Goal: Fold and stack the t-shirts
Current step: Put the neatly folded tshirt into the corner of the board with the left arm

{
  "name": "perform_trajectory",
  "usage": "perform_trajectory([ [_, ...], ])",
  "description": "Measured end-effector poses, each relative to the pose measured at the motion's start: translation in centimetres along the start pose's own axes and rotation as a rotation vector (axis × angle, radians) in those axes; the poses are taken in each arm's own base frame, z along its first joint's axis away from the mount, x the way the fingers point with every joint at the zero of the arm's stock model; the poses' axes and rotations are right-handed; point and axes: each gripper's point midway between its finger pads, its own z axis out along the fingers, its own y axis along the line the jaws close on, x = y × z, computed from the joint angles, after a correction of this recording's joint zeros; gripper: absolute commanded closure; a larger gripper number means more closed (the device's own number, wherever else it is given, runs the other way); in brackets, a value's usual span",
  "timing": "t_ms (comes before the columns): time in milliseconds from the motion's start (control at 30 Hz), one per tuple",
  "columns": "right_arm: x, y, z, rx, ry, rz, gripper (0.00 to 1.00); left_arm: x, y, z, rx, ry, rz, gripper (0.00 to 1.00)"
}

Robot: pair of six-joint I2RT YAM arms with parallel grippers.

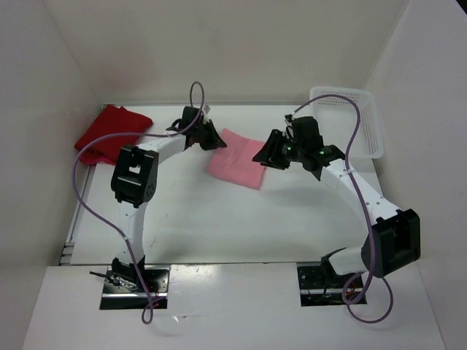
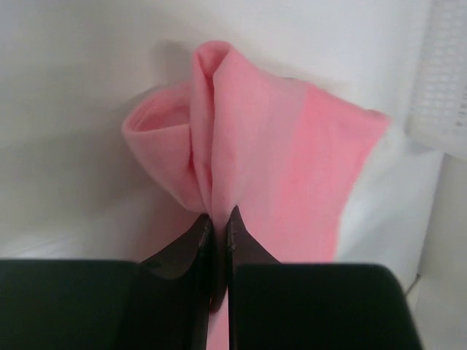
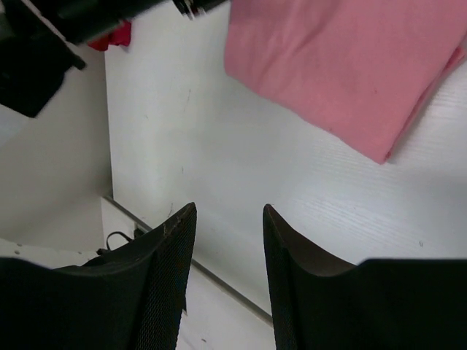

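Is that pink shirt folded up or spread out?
Folded: the pink shirt forms a compact rectangle, one edge pinched by the left pincer.

On the table (image 1: 219, 219), one t-shirt (image 1: 237, 169) lies central, another t-shirt (image 1: 111, 133) back-left, basket (image 1: 350, 117) back-right.

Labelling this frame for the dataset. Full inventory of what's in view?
pink t-shirt: 1, light pink, folded, mid-table, its left edge bunched up
red t-shirts: one heap, count unclear, red, far left corner of the table
basket: 1, white perforated plastic, far right corner
table: 1, white
left arm: white and black, reaching to the pink t-shirt
right arm: white and black, reaching in from the right
left gripper: black, shut on the pink t-shirt's bunched edge
right gripper: black, open, empty, over bare table beside the pink t-shirt
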Motion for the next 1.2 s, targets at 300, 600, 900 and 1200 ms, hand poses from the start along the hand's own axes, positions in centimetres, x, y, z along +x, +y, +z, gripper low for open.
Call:
perform_trajectory([
  [300, 1.6, -1.1, -1.1, 0.012, 0.006, 0.023, 0.53, -12.4, -8.6, -6.7, 0.117, -0.230, 0.106, 0.97],
  [600, 2.4, -0.6, -1.9, -0.022, 0.020, 0.017, 0.53, -26.7, 5.1, -29.2, -0.070, -0.706, -0.040, 0.94],
  [900, 3.4, 0.1, -2.2, -0.076, 0.066, 0.010, 0.53, -13.9, 24.1, -31.2, -0.342, -0.700, -0.575, 0.12],
  [1200, 6.0, -1.2, -2.5, -0.079, 0.120, 0.033, 0.53, -11.1, 19.3, -38.2, -0.369, -0.900, -0.665, 0.06],
])
